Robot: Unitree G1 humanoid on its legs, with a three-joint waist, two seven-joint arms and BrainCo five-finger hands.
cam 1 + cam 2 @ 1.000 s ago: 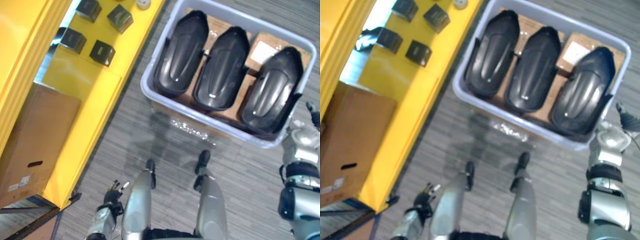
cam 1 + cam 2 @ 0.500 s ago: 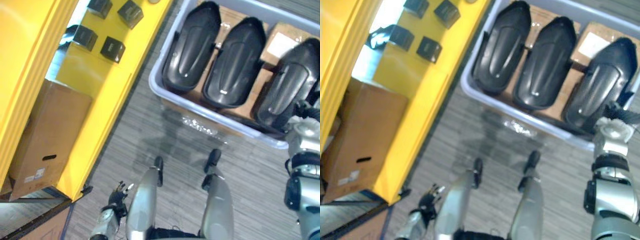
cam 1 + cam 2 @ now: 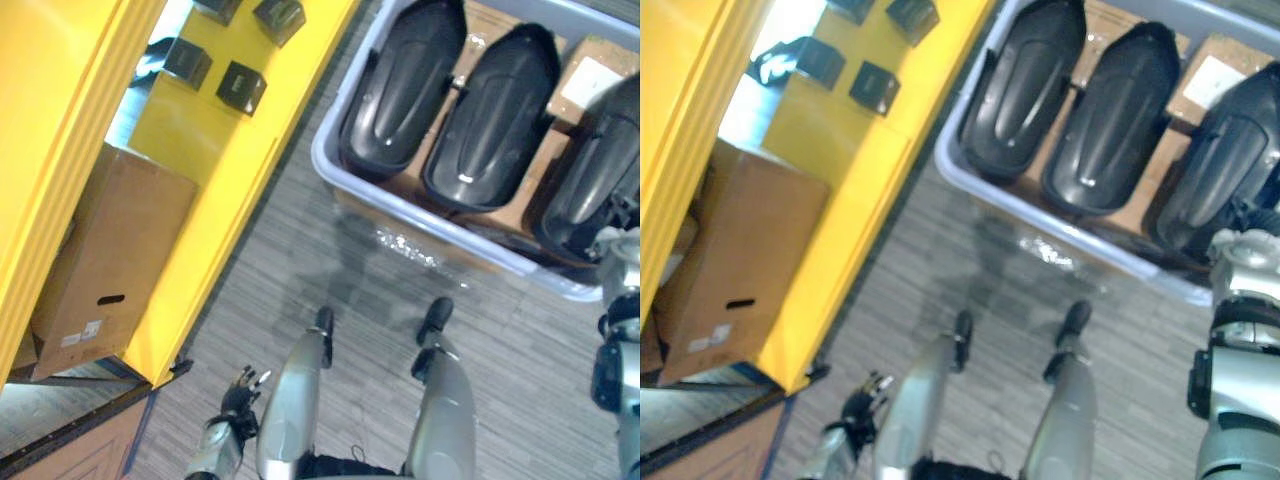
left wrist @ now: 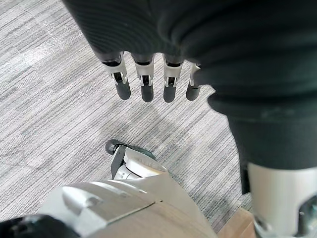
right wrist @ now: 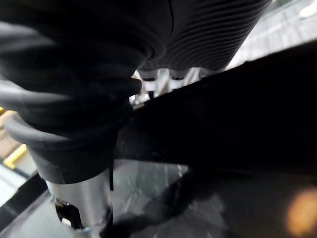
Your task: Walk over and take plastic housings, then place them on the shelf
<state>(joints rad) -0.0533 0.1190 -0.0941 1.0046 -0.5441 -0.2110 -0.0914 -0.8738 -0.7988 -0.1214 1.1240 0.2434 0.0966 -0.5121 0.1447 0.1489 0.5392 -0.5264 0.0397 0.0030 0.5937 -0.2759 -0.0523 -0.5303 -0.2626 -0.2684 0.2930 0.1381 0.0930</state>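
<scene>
**Hand and Housing Status**

Three black moulded plastic housings (image 3: 490, 115) are seen side by side in a pale grey plastic bin (image 3: 470, 240) at the upper right of the frame. The bin is set on a brown cardboard box above grey striped carpet (image 3: 300, 250). The right hand (image 5: 174, 78) is located at the right edge, at the near end of the right-most housing (image 3: 590, 180). It is covered there by the housing's black edge, so it cannot be told whether anything is gripped. The left hand (image 4: 146, 84) is held low at the lower left over the carpet, fingers straight, slightly apart and empty. A yellow metal shelf (image 3: 200, 170) occupies the left side; small black boxes (image 3: 240, 85) and a brown cardboard box (image 3: 110, 270) are stored on it.
</scene>
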